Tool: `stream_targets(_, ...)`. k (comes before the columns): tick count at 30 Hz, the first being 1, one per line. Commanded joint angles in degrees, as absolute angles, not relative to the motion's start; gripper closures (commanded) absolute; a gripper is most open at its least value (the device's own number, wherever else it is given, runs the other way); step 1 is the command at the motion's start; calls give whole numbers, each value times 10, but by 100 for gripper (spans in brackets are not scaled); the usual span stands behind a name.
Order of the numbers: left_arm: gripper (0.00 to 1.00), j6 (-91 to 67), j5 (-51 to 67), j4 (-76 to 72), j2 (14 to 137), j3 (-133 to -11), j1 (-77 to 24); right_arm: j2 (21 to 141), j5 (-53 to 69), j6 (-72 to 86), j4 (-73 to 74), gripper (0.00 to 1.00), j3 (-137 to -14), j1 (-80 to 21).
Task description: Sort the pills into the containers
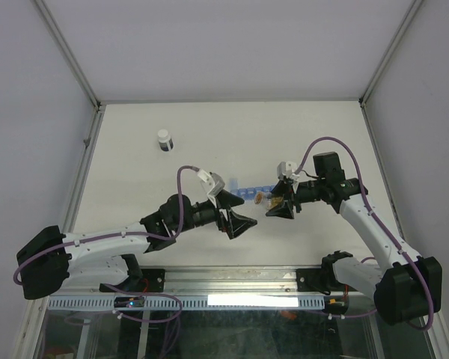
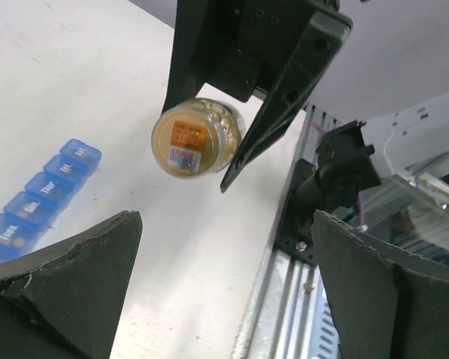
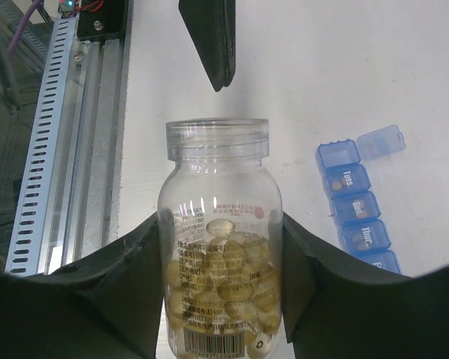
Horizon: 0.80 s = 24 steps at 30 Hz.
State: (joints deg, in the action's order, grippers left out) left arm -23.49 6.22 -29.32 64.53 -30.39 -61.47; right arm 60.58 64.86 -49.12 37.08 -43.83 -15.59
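My right gripper [image 3: 223, 221] is shut on a clear, uncapped bottle [image 3: 218, 187] and holds it above the table. Yellow-amber pills [image 3: 221, 288] fill the bottle's lower half. The top view shows this gripper [image 1: 277, 203] and bottle [image 1: 263, 199] at mid-table. My left gripper [image 2: 226, 224] is open and empty, its jaws wide apart, a little to the left of the bottle [image 2: 198, 138]. One of its fingers [image 3: 213, 45] shows just beyond the bottle's mouth. The containers, a blue organiser strip [image 3: 355, 202], lie on the table beside the bottle. Its end lid is open, and small brown pieces show in some compartments.
A small white-capped vial [image 1: 165, 140] stands at the back left of the table. A slotted metal rail [image 3: 60, 149] runs along the near edge, between the two arm bases. White enclosure walls [image 1: 82, 82] bound the table [image 1: 322, 127] at the sides and back.
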Motion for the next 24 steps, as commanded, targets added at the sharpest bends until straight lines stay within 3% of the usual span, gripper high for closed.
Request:
stream_targets(1,1,-102,95,-418,604,-257,-617,601,667,-495,350,100,-460,-154)
stream_targets(9,1,195,155,-402,627,-257,-614,599,672,-506,358,100,-460,-153)
stream_targets(15,2,150,256,-407,676,-302,-531,601,674,-514,363,100,-459,-152)
stream_targets(24,17,92,363,-454,754,-351,-496,603,675,-517,365,100,-459,-152)
